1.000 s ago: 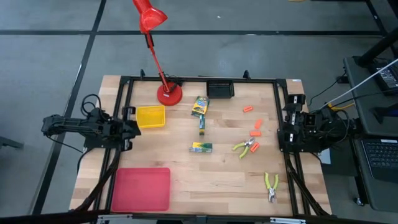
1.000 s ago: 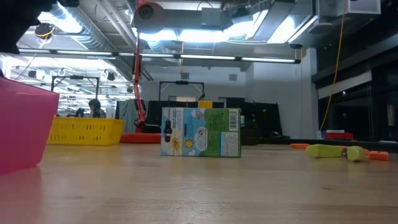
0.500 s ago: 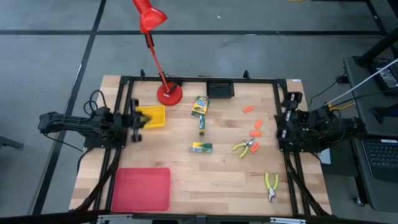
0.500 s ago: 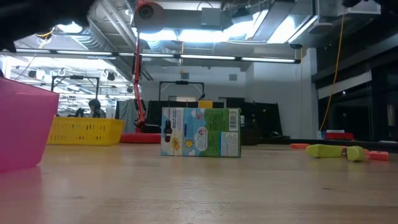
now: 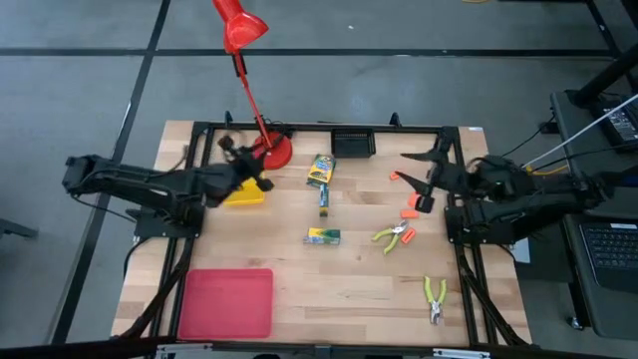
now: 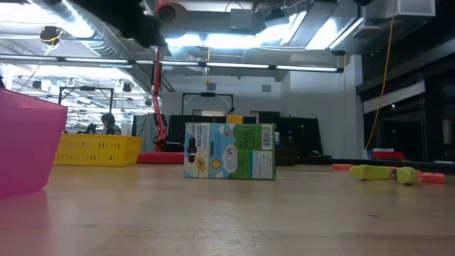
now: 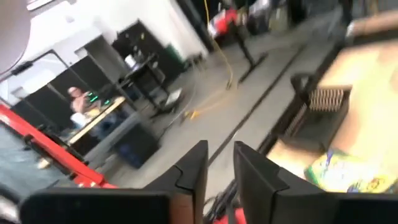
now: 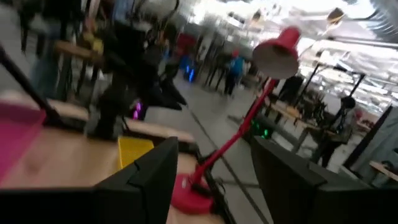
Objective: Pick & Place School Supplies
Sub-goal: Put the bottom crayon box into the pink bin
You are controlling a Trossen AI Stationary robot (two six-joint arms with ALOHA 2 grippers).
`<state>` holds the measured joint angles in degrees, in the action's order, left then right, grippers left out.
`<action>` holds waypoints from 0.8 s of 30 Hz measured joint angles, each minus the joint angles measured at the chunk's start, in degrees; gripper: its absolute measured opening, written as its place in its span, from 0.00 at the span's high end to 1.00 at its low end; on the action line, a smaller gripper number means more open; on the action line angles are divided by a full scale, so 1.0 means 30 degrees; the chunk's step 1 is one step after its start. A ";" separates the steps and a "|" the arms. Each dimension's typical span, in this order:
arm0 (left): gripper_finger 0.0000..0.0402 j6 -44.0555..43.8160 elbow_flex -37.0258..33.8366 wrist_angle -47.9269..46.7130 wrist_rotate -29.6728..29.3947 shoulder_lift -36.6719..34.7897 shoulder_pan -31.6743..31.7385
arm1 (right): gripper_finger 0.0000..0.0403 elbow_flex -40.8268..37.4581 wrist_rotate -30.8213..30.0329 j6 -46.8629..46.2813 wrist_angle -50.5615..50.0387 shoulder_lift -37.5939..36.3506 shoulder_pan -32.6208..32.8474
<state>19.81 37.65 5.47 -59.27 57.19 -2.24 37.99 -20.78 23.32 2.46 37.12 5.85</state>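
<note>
One long green-and-yellow box (image 5: 323,196) lies lengthwise front-to-back on the table (image 5: 349,289).

Overhead lighting is even and bright; the table (image 5: 329,289) shows only faint shadows. In the low view, ceiling lights glare white while the near tabletop is soft. Both wrist views are motion-blurred: the lamp (image 8: 273,62) and green-and-yellow box (image 7: 345,174) smear.

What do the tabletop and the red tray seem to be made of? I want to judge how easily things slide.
The tabletop looks like pale wood with a matte finish, showing grain lines and plank seams. The red tray looks like plastic, uniform in colour, smooth, with rounded corners.
</note>
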 joint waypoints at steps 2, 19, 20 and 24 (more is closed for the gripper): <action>0.74 -0.1093 0.0682 -0.1883 -0.0613 0.0745 -0.0719 | 0.48 0.1132 -0.0773 0.0292 -0.1193 0.0907 0.0000; 0.48 -0.9999 -0.2878 -0.1080 0.5280 0.1610 -0.8317 | 0.48 0.2024 0.1275 -0.9820 -0.9433 0.3090 0.1267; 0.49 -1.0555 -0.2899 -0.0798 0.4994 0.2044 -0.8559 | 0.48 0.1782 0.1250 -1.0189 -0.9216 0.3090 0.1490; 0.53 -1.2357 -0.2888 0.1023 0.5113 0.4686 -0.9244 | 0.48 0.0717 0.1070 -1.1566 -0.8298 0.3125 0.2607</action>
<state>-17.26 28.99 8.54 -43.93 71.25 -29.98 40.14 -17.57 -11.38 -22.43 46.50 13.67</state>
